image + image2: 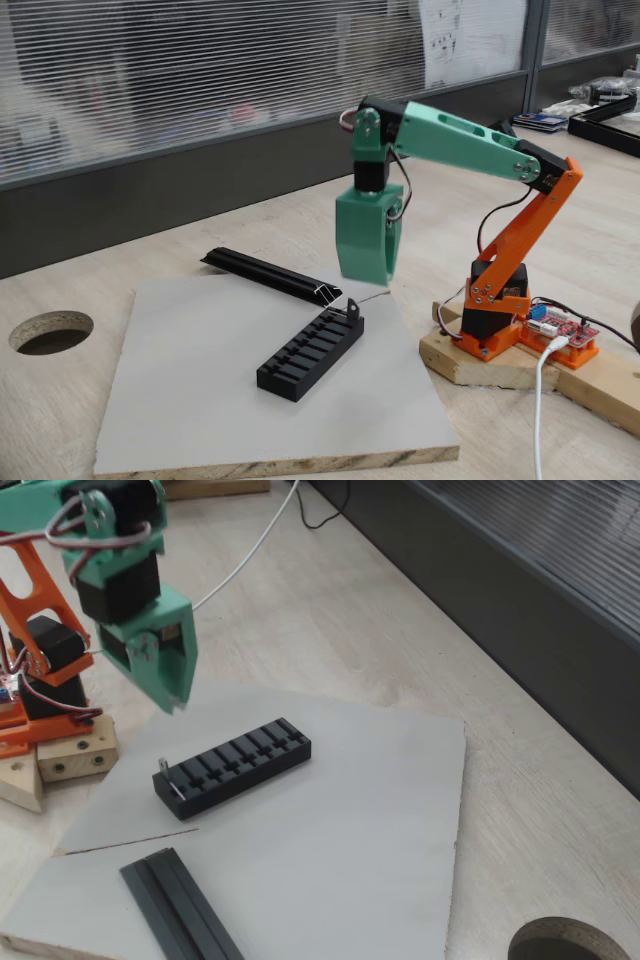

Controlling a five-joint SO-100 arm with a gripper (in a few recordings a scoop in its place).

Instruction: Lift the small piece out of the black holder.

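So the small piece (352,305) was sitting upright in the end slot of the black holder (310,353), the end closest to the arm's base, poking up above the top. In the other fixed view I could see it at the near-left end (163,771) of the holder (232,768). My gripper (367,262) hung just above it, a bit toward the base side, not touching anything (172,692). The fingers looked pressed together or nearly so, and I honestly couldn't tell if there was a gap, but nothing was in them. I'd call this the approach step, with the grab not yet done. Next I figured I'd need to spread the jaws, drop straight down around that 1 little tab, pinch, then lift. The long black rail (270,274) lay past the gripper on the grey board (200,400), out of the way.
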